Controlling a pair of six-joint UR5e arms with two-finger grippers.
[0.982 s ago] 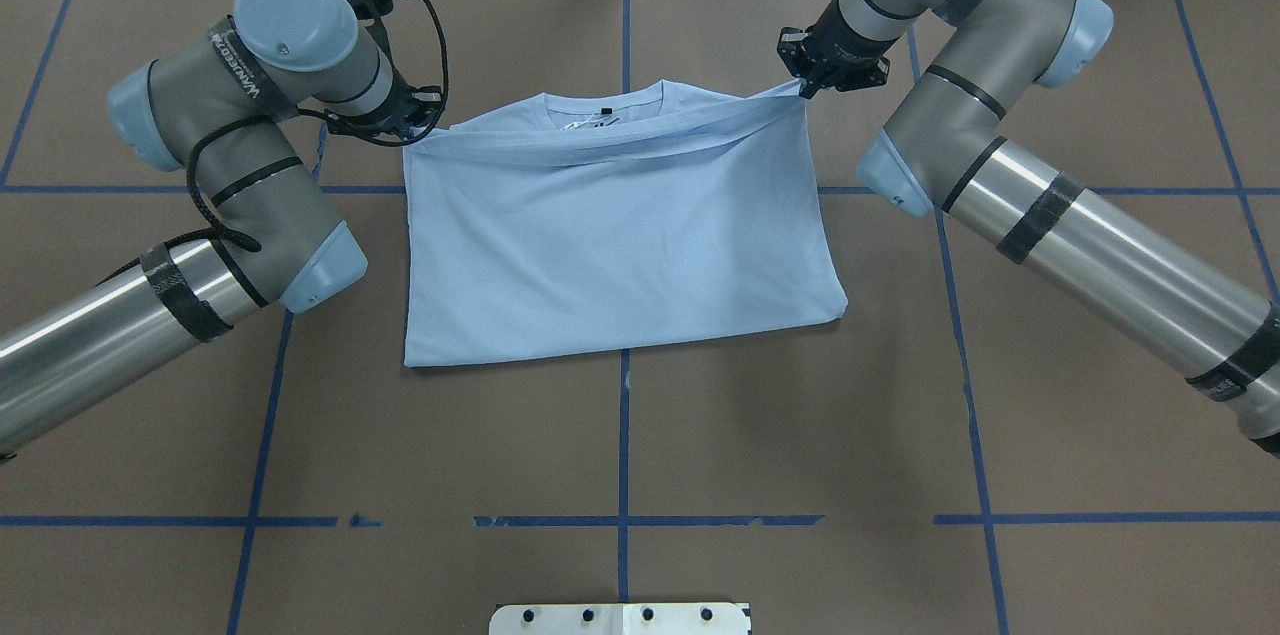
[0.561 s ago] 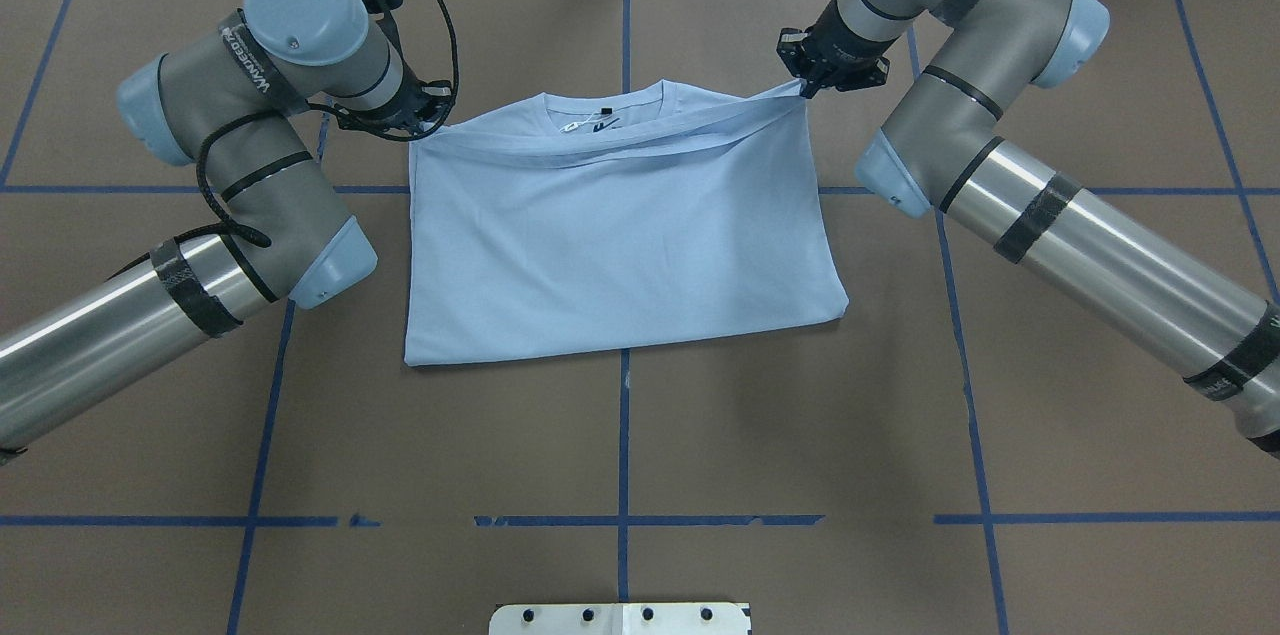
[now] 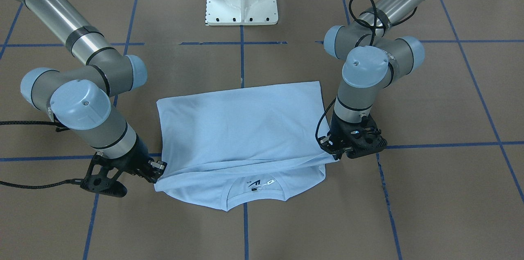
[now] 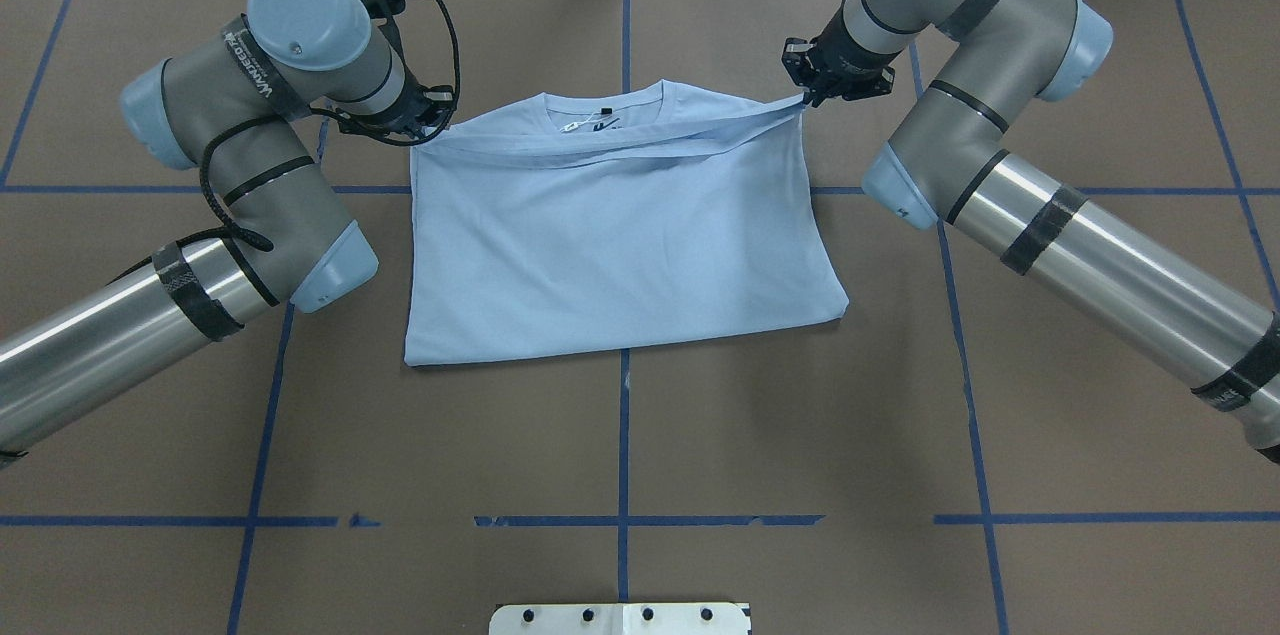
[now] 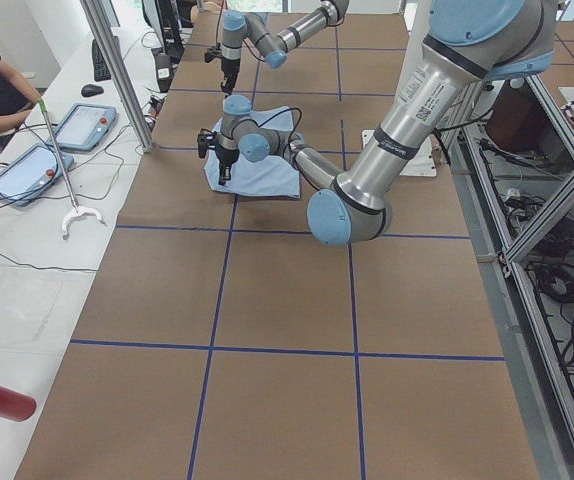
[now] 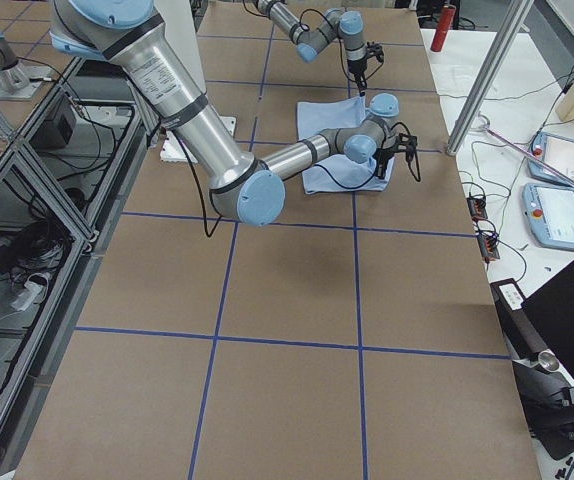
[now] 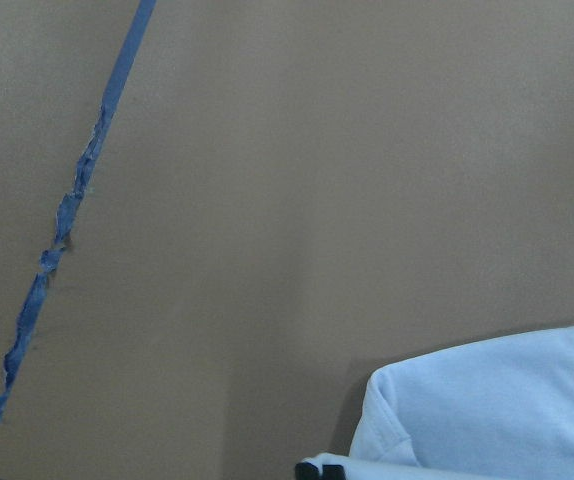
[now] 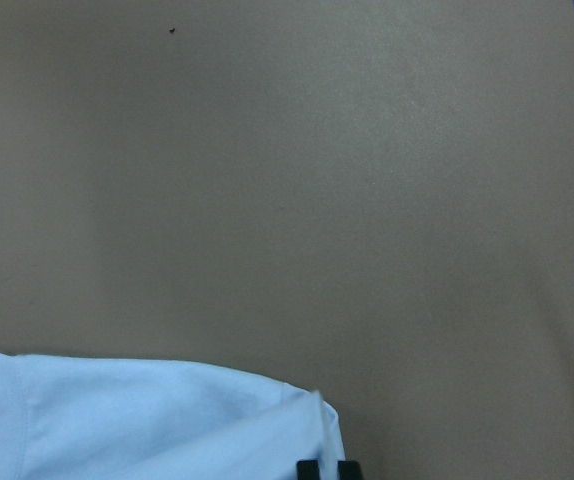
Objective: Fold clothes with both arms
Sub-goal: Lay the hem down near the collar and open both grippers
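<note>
One camera looks down on the pale blue folded T-shirt (image 4: pixel 620 255) from behind the white robot base (image 4: pixel 620 623); another faces it from across the brown counter (image 3: pixel 409 211). Two end cameras watch from far away. Two wrist cameras sit very close, each seeing one shirt corner.

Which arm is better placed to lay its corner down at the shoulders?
Right, probably. The right end effector holds its T-shirt corner nearly over the shoulder edge; the left end effector holds its corner further short.

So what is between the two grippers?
Only the T-shirt. Its folded-over edge runs as a band from the left gripper to the right gripper, each pinching one end. The overhead view shows this best.
</note>
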